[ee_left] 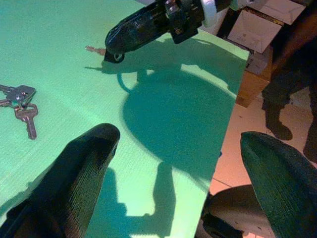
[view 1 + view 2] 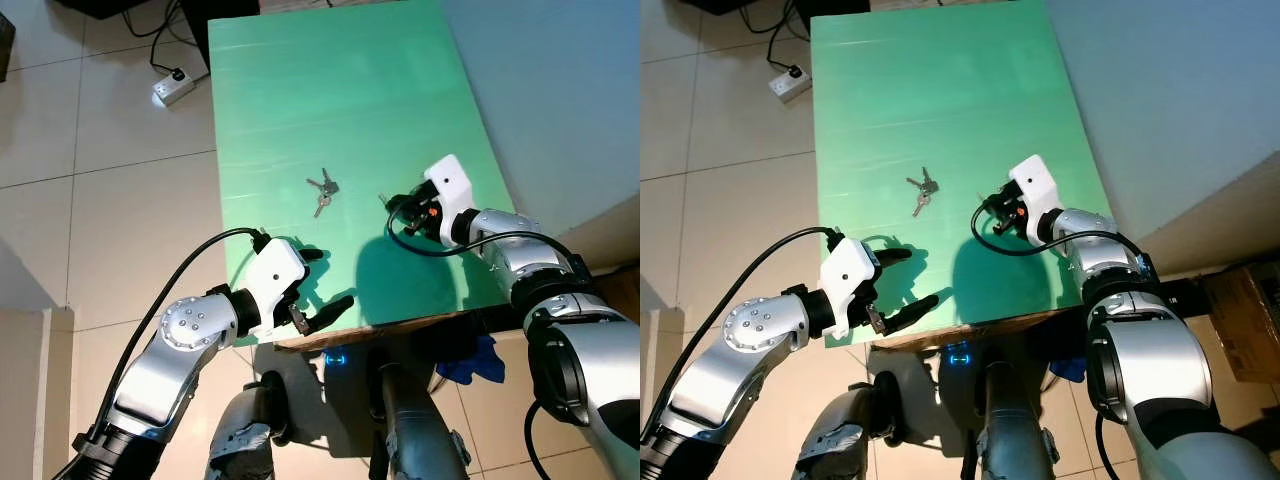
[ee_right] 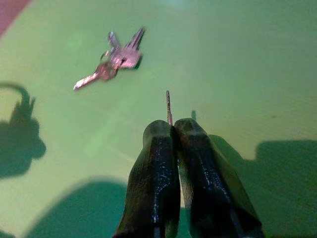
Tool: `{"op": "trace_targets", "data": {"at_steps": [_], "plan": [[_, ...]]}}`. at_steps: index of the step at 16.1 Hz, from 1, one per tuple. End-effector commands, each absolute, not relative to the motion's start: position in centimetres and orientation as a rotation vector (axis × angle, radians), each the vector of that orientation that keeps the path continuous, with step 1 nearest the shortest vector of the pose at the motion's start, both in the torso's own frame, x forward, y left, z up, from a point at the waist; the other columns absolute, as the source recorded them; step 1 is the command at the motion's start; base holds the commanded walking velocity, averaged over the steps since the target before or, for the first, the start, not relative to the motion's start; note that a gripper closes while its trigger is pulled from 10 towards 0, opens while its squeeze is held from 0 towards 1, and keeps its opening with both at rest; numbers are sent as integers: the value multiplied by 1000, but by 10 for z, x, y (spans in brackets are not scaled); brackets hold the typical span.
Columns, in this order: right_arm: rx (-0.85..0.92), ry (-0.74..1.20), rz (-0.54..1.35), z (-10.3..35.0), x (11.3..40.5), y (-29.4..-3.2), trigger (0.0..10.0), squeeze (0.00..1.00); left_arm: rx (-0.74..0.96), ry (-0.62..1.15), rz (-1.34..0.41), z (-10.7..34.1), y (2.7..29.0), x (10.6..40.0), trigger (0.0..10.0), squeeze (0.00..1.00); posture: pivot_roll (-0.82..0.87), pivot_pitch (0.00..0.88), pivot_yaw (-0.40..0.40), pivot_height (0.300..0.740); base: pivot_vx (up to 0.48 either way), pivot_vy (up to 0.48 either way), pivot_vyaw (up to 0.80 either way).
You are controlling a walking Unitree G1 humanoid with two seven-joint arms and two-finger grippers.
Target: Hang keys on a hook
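Observation:
A small bunch of keys (image 2: 322, 190) lies flat near the middle of the green table (image 2: 330, 80); the right wrist view has the keys (image 3: 116, 59) ahead of the fingers. My right gripper (image 2: 392, 208) hovers low over the table to the right of the keys, shut on a thin metal piece (image 3: 168, 105) that sticks out past its fingertips (image 3: 158, 131). My left gripper (image 2: 328, 280) stands open at the table's near edge, with nothing between its fingers (image 1: 94, 144). The keys (image 1: 22, 99) lie apart from both grippers.
A white power strip (image 2: 172, 88) with black cables lies on the tiled floor left of the table. A blue-grey surface (image 2: 560, 90) borders the table's right side. A cardboard box (image 2: 1245, 320) sits at the far right, and something blue (image 2: 470, 360) hangs under the table's near edge.

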State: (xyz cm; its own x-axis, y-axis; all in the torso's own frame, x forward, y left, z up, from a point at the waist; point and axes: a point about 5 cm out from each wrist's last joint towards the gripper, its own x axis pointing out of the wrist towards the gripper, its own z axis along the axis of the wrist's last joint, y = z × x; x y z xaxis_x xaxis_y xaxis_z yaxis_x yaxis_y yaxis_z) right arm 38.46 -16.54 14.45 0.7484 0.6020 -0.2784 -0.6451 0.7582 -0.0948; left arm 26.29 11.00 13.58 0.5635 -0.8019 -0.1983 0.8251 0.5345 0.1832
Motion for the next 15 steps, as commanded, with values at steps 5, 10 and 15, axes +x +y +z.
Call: {"op": "trace_targets", "data": {"at_steps": [5, 10, 15], "plan": [[175, 4, 515, 167, 390, -182, 0, 0, 270, 65, -833, 122, 117, 268, 10000, 0, -51, 153, 2, 740, 0, 0, 0], [387, -178, 419, 172, 381, -193, 0, 0, 253, 19, -571, 119, 139, 294, 10000, 0, -90, 3, 50, 740, 0, 0, 0], [705, -350, 414, 188, 347, -188, 0, 0, 200, -41, -434, 121, 148, 303, 10000, 0, -119, 0, 116, 740, 0, 0, 0]]}}
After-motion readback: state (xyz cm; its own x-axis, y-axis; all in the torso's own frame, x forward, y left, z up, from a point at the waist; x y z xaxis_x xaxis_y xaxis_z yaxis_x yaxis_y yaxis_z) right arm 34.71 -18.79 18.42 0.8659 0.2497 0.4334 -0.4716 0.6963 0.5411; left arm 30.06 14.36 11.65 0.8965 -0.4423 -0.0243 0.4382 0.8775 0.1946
